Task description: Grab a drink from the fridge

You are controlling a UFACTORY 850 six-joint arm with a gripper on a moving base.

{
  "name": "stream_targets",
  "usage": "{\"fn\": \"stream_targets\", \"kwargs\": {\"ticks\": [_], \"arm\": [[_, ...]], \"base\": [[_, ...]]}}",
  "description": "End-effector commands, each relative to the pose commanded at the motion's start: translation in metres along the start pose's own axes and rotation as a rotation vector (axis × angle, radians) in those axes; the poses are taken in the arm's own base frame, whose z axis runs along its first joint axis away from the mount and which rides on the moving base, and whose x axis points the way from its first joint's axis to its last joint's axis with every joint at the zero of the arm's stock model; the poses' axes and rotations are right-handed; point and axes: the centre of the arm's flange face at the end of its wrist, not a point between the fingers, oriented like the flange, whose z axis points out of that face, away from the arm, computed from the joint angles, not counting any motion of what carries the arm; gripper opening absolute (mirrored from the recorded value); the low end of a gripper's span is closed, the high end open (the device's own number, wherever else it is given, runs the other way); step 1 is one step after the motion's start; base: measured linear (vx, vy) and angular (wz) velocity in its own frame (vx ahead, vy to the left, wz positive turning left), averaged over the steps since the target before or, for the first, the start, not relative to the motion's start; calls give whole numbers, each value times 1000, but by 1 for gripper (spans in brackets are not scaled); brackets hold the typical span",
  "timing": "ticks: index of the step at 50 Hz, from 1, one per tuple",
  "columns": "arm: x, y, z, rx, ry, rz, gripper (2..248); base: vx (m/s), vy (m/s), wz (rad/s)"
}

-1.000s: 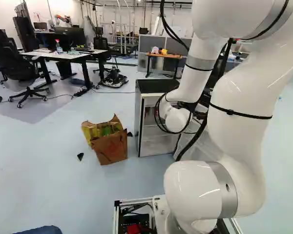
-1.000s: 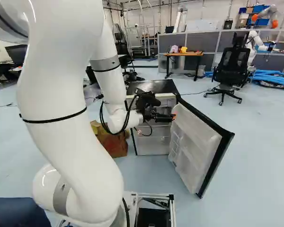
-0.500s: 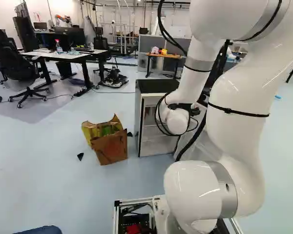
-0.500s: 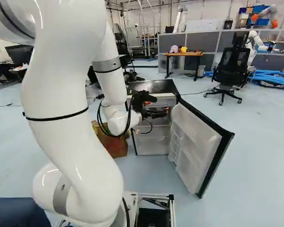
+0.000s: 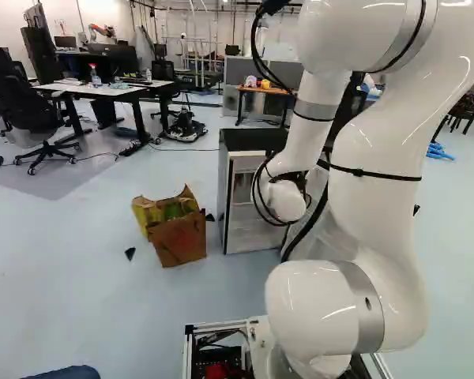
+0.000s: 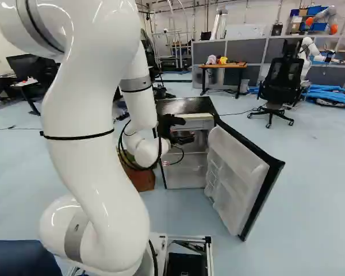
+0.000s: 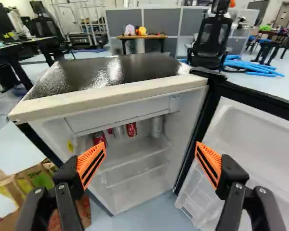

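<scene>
- Now the fingers (image 6: 185, 140) stand wide, released.
- Cans (image 7: 131, 129) peek out, partly hidden, inside the fridge (image 7: 111, 97).
- Right of left base view: arm (image 5: 375, 197) masks door (image 6: 236, 167).

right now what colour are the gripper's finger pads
Orange with black stripes on the pads, clearest in the wrist view.

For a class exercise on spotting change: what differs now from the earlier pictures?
The gripper has moved away from the open door, leftward in the right base view, and now stands open before the fridge, holding nothing. Door, fridge and cardboard box stayed put.
</scene>
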Motion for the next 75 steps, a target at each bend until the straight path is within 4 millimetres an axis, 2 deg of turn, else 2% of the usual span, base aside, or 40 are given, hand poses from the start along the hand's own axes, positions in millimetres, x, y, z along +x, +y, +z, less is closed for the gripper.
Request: {"fn": "stream_targets", "kwargs": {"ticks": [21, 75], "arm": [[-24, -8, 22, 144, -106, -66, 247], [-74, -2, 102, 162, -197, -76, 247]], "base": [[0, 0, 0], [0, 0, 0]]}}
